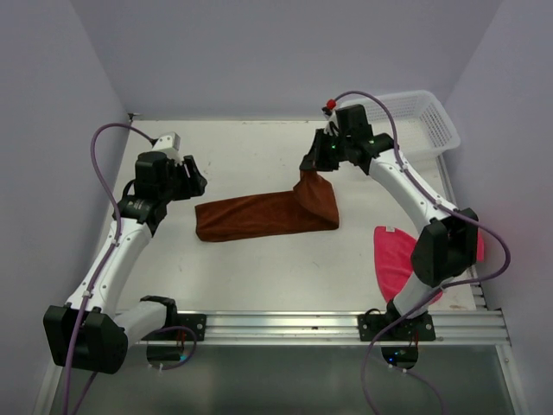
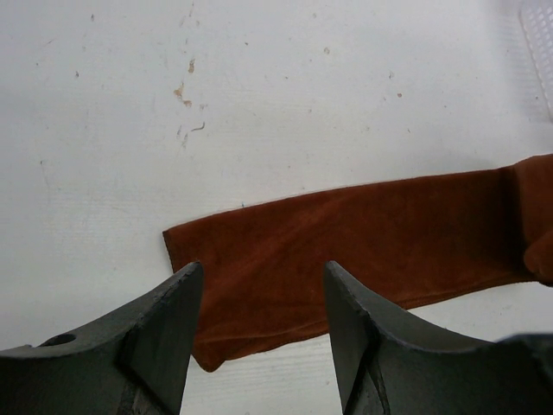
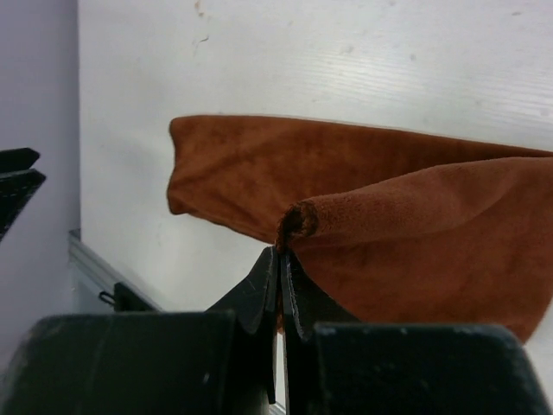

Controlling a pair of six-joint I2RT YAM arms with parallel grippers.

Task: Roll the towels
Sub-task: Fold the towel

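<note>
1. The rust-brown towel (image 1: pixel 259 216) is laid lengthwise across the middle of the table (image 1: pixel 259 285), with its left end flat on the surface.
2. Its right end is held up off the table and draped down to the flat part. It is pinched at a bunched edge by the right fingers (image 3: pixel 275 272), which are closed tight on the cloth.
3. The left fingers (image 1: pixel 197 180) are held apart with nothing between them. They are poised above the towel's left end, and no contact with the cloth can be seen.
4. The bright pink towel (image 1: pixel 393 255) is found near the right front edge of the table. It is partly covered by the right arm (image 1: pixel 415 194) and lies apart from the brown one.
5. A white mesh basket (image 1: pixel 423 121) is set at the far right corner.
</note>
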